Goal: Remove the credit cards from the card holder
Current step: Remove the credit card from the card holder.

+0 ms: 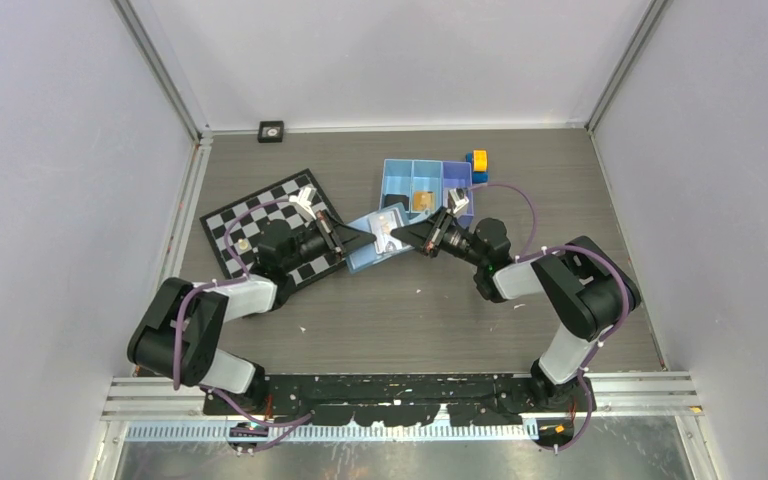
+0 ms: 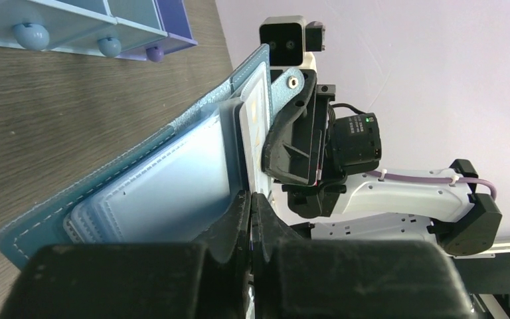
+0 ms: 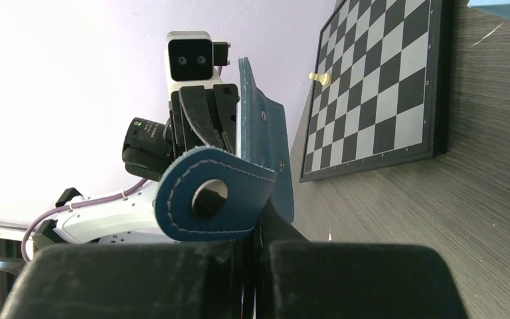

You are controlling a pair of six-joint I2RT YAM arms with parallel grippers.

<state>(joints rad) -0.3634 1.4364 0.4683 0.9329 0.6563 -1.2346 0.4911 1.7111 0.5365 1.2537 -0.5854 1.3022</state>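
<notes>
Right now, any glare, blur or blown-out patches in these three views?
Top external: even soft light, no glare, card holder small but sharp. Left wrist: left gripper's fingers dark and soft up close, holder's pockets crisp. Right wrist: wall at upper left blown out white, chessboard sharp, right gripper's fingers blurred.

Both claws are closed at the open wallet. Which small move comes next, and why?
Probably the right claw should draw back, away from the left claw. It seems shut on the blue strap with the snap button, while the left claw grips the card holder opposite.
</notes>
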